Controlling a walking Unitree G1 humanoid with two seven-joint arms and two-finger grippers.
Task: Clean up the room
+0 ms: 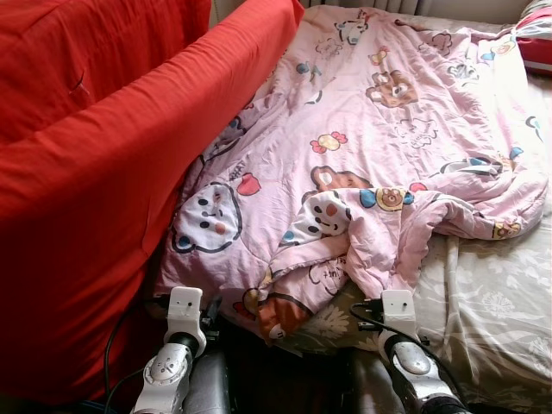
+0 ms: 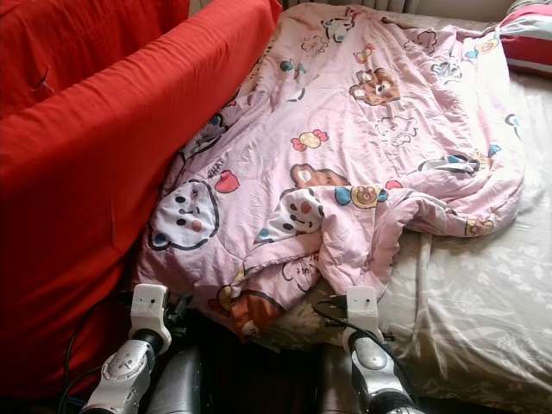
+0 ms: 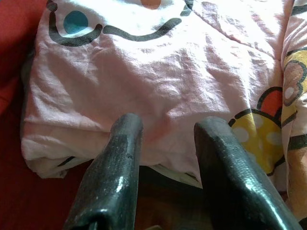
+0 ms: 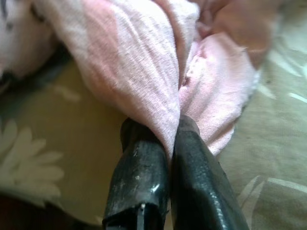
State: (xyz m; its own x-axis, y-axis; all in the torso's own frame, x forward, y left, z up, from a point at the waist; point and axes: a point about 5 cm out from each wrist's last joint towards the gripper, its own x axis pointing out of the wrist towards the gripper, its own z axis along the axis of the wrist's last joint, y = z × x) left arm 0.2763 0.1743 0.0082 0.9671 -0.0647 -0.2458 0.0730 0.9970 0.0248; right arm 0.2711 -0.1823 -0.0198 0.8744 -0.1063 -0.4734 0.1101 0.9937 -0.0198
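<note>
Pink cartoon-print quilt [image 1: 379,147] lies rumpled across bed, near edge bunched and folded back over floral bedsheet [image 1: 492,319]. Red cover [image 1: 95,190] drapes bulk at left, against quilt. Right gripper [image 4: 171,127] at near edge, fingers pinched tight on fold of quilt. Left gripper [image 3: 165,125] at quilt's near-left corner, fingers spread apart, holding nothing.
</note>
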